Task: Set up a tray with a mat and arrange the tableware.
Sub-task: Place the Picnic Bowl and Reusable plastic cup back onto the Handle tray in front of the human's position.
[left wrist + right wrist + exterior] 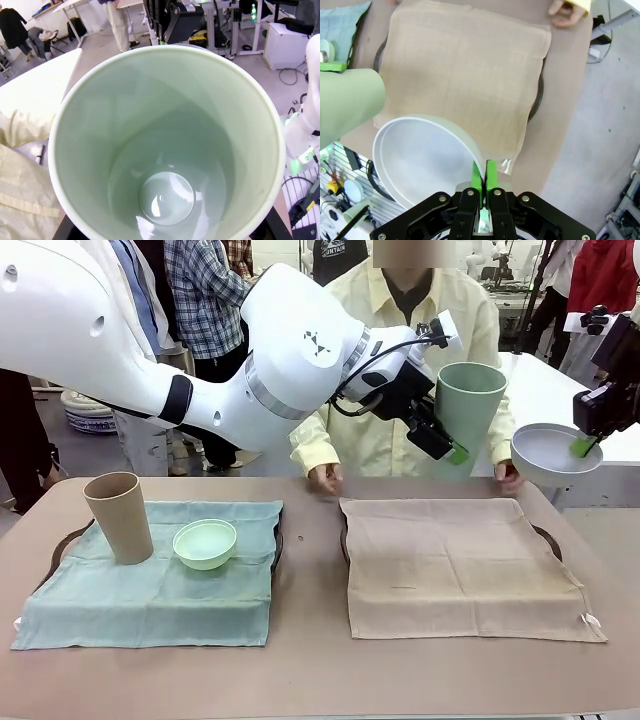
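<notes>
Lowering both pieces squarely onto the tan mat (455, 565) is what this step seems to call for — the sage green tumbler (468, 405) kept upright and set toward the mat's far-left corner, the pale blue-white bowl (555, 452) levelled before it is let go, since it hangs tilted by its rim now. Bringing them down one at a time would likely keep the two arms clear of each other over the right-hand tray (546, 536), and both should stay off the person's hands (324, 478) resting at the table's far edge. On the left tray, the tan tumbler (118, 517) stands at the far-left corner of the teal mat (150, 585), with the mint green bowl (205, 543) near it toward the mat's middle. The left gripper (445, 445) has its jaws spread wide around the sage green tumbler's wall, holding it in the air above the tan mat's far edge. The right gripper (484, 177) has its green pads pressed nearly together, pinching the pale bowl's rim, with the bowl held above the mat's far-right corner.
</notes>
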### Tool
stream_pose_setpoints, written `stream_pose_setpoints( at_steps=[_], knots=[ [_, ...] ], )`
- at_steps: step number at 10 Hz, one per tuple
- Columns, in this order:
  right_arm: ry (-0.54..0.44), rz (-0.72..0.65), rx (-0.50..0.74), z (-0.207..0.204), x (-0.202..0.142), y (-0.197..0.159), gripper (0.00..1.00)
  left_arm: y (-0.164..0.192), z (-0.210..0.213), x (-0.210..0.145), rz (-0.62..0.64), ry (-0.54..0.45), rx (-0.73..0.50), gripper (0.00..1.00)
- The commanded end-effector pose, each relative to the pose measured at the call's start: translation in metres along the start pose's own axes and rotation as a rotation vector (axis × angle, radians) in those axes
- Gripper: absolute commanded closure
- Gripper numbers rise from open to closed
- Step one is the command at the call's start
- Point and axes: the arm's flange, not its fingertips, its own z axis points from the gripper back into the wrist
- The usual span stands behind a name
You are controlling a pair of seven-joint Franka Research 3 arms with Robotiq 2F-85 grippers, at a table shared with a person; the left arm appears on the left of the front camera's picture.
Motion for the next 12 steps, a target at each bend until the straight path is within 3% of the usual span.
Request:
stream_pose_setpoints(
  at_steps=[1, 6, 7, 8, 12],
  knots=[
    [-0.006, -0.003, -0.004, 0.001, 0.0, -0.001, 1.0, 0.002, 0.0, 0.002, -0.019, -0.009, 0.008, 1.0],
    [-0.006, -0.003, -0.004, 0.001, 0.0, -0.001, 1.0, 0.002, 0.0, 0.002, -0.019, -0.009, 0.008, 1.0],
    [0.0, 0.0, 0.0, 0.0, 0.0, 0.0, 0.96, 0.0, 0.0, 0.0, 0.0, 0.0, 0.0, 0.18],
    [0.043, 0.003, 0.027, -0.026, 0.009, -0.007, 0.96, 0.01, -0.005, -0.027, -0.004, -0.067, 0.009, 0.18],
    [0.148, -0.011, 0.045, -0.127, 0.034, -0.019, 0.96, 0.024, -0.041, -0.109, 0.075, -0.095, -0.041, 0.18]
  ],
)
